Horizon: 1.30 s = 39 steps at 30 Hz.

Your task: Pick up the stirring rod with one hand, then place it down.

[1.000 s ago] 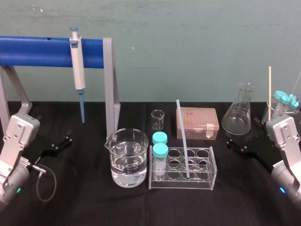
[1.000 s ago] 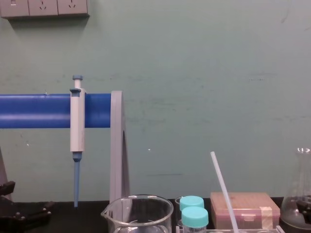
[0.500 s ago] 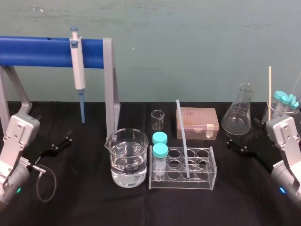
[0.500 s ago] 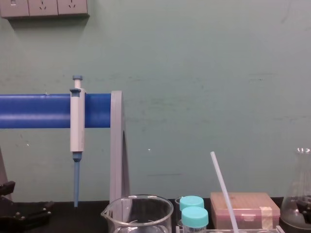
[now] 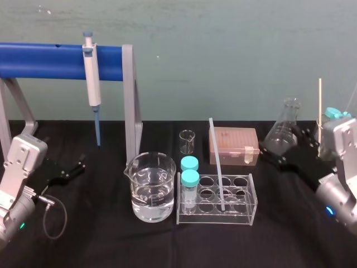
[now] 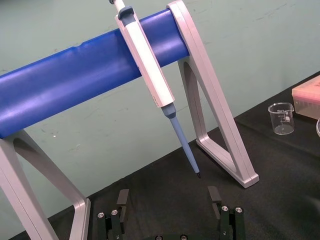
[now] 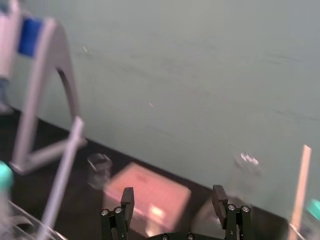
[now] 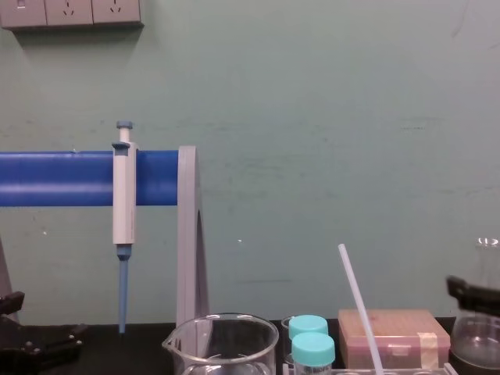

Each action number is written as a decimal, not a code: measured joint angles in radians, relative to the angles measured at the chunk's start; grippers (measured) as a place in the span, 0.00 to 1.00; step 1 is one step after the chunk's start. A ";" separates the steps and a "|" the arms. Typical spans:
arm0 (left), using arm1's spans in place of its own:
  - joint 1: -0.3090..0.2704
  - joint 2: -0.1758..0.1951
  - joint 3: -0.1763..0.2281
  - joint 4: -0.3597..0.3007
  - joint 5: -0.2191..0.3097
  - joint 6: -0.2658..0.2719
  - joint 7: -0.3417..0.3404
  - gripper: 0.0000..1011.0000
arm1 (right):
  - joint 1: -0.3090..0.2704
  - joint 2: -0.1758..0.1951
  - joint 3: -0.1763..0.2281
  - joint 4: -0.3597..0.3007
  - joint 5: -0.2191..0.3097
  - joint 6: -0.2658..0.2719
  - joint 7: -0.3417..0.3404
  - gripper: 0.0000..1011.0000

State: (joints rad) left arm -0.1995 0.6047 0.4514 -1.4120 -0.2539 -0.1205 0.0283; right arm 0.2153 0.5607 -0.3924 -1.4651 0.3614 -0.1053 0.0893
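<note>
one stirring rod [image 5: 216,162] leans untouched between left gripper [image 6: 168,194] and right gripper [image 7: 173,191].

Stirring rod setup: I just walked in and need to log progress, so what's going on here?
Nothing is gripped yet. The stirring rod stands slanted in the clear tube rack in the middle of the table. The right pincer is open and hangs in the air by the conical flask on the right, apart from the rod. The left pincer is open and sits low at the left of the table, near the pipette stand.
</note>
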 joint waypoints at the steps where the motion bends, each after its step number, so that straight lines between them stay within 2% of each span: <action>1: 0.000 0.000 0.000 0.000 0.000 0.000 0.000 0.99 | 0.002 -0.003 0.002 -0.005 0.011 0.004 0.011 0.99; 3: 0.000 0.000 0.000 0.000 0.000 0.000 0.000 0.99 | 0.012 -0.016 0.007 -0.022 0.051 0.029 0.053 0.99; 4: 0.000 0.000 0.000 0.000 0.000 0.000 0.000 0.99 | 0.012 -0.016 0.007 -0.022 0.051 0.029 0.053 0.99; 7: 0.000 0.000 0.000 0.000 0.000 0.000 0.000 0.99 | 0.029 -0.038 0.005 -0.042 0.094 0.081 0.109 0.99; 15: 0.000 0.000 0.000 0.000 0.000 0.000 0.000 0.99 | 0.063 -0.086 -0.002 -0.049 0.156 0.188 0.179 0.99; 24: 0.000 0.000 0.000 0.000 0.000 0.000 0.000 0.99 | 0.118 -0.147 -0.019 0.001 0.158 0.287 0.198 0.99; 30: 0.000 0.000 0.000 0.000 0.000 0.000 0.000 0.99 | 0.145 -0.184 -0.025 0.037 0.148 0.323 0.200 0.99; 39: 0.000 0.000 0.000 0.000 0.000 0.000 0.000 0.99 | 0.164 -0.219 -0.027 0.075 0.132 0.383 0.200 0.99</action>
State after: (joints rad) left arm -0.1995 0.6046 0.4514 -1.4120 -0.2539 -0.1205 0.0283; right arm 0.3796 0.3419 -0.4190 -1.3899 0.4936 0.2781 0.2890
